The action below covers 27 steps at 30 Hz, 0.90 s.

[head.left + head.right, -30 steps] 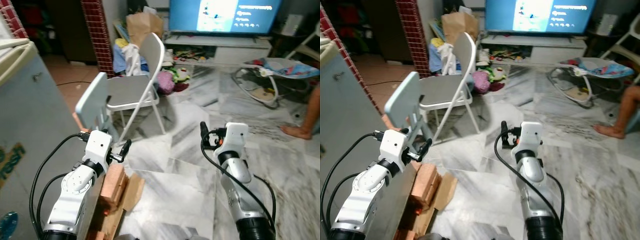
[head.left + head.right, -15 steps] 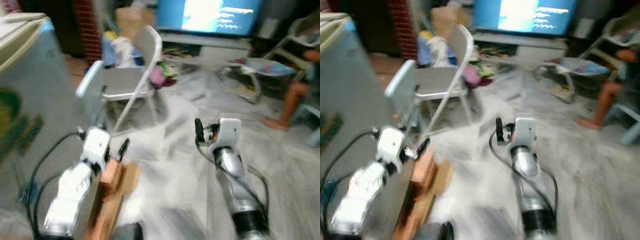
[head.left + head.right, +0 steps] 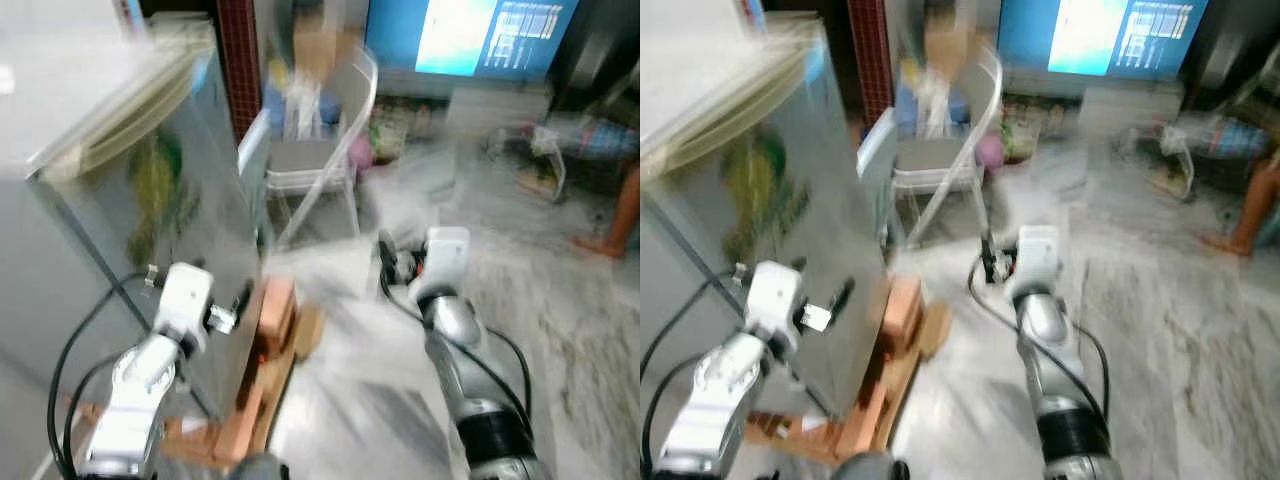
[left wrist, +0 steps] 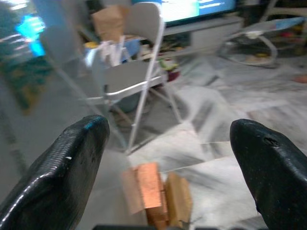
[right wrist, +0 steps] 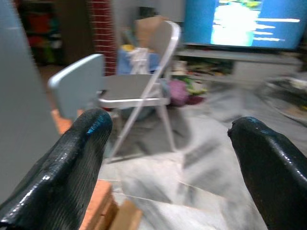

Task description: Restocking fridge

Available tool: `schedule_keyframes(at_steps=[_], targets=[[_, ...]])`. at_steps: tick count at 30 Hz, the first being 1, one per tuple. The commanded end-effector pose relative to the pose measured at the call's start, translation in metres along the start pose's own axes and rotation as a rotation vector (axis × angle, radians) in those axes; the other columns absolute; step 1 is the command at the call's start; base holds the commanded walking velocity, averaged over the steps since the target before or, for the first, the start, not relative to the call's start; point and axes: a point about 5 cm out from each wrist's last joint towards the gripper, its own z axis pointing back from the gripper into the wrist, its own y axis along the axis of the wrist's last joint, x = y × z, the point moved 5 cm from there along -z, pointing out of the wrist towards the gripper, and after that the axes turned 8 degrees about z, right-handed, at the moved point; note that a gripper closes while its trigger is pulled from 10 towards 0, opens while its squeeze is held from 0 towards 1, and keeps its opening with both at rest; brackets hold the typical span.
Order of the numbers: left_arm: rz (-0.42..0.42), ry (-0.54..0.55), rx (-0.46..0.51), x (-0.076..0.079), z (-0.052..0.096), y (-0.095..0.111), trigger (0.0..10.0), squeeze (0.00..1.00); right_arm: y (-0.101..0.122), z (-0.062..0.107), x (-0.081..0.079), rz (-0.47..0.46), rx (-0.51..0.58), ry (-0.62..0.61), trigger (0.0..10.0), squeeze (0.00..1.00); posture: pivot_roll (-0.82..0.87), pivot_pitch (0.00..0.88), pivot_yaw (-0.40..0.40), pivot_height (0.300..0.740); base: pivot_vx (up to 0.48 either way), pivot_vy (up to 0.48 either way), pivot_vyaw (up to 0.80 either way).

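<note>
Marble-floored living room, blurred | fridge [image 3: 130,190] now looms at left, where a second ago less was seen: view turned toward it | left gripper [image 4: 163,167] and right gripper [image 5: 168,158] spread, empty | restocking judged unstarted.

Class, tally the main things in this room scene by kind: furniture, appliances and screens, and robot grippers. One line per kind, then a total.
Folding chair: 1
Fridge: 1
Lit screen: 1
Baby bouncer: 1
Robot grippers, left gripper and right gripper: 2
Total: 6
</note>
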Motion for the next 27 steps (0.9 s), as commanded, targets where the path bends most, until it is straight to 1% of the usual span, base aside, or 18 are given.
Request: schedule_keyframes(at_steps=[1, 7, 13, 15, 18, 19, 21, 23, 26, 27], targets=[[-0.001, -0.006, 0.021, 0.001, -0.001, 0.007, 10.0, 0.00, -0.001, 0.000, 0.005, 0.004, -0.008, -0.011, 10.0, 0.00, 0.16, 0.000, -0.039, 0.740, 0.000, 0.000, -0.80], [0.014, 0.002, 0.004, 0.003, 0.004, 0.000, 10.0, 0.00, -0.003, 0.000, 0.005, 0.011, -0.014, -0.003, 10.0, 0.00, 0.16, 0.000, -0.046, 0.740, 0.000, 0.000, -0.76], [0.016, 0.009, 0.005, 0.001, 0.004, 0.002, 10.0, 0.00, -0.001, -0.001, 0.003, 0.010, -0.011, 0.003, 10.0, 0.00, 0.16, 0.000, -0.046, 0.740, 0.000, 0.000, -0.51], [0.011, 0.010, 0.006, -0.002, 0.003, 0.003, 10.0, 0.00, -0.001, -0.001, 0.003, 0.009, -0.010, 0.004, 10.0, 0.00, 0.16, 0.000, -0.044, 0.740, 0.000, 0.000, 0.00], [-0.022, 0.012, -0.011, -0.005, 0.003, 0.001, 10.0, 0.00, -0.001, -0.001, 0.003, 0.005, -0.006, 0.002, 10.0, 0.00, 0.16, 0.000, -0.039, 0.740, 0.000, 0.426, 0.00], [-0.018, -0.003, -0.012, -0.004, 0.004, 0.000, 10.0, 0.00, -0.001, -0.001, 0.002, 0.002, -0.005, 0.000, 10.0, 0.00, 0.16, 0.000, -0.039, 0.740, 0.000, 0.480, 0.00], [-0.062, -0.001, 0.007, -0.006, 0.006, 0.004, 10.0, 0.00, 0.000, -0.001, 0.002, 0.001, -0.002, 0.000, 10.0, 0.00, 0.16, 0.000, -0.034, 0.740, 0.418, 0.161, 0.00], [-0.050, -0.020, 0.008, -0.005, 0.006, 0.005, 10.0, 0.00, 0.000, -0.001, 0.001, 0.000, 0.000, -0.001, 10.0, 0.00, 0.16, 0.000, -0.028, 0.740, 0.480, 0.000, 0.00], [-0.042, -0.009, 0.011, -0.007, 0.003, 0.007, 10.0, 0.00, 0.001, -0.001, 0.002, -0.003, 0.005, -0.004, 10.0, 0.00, 0.16, 0.000, -0.023, 0.740, 0.480, 0.000, 0.00], [-0.030, -0.001, 0.025, -0.007, 0.001, 0.010, 10.0, 0.00, 0.001, -0.001, 0.002, -0.003, 0.004, -0.007, 10.0, 0.00, 0.16, 0.000, -0.022, 0.740, 0.000, 0.000, 0.00]])
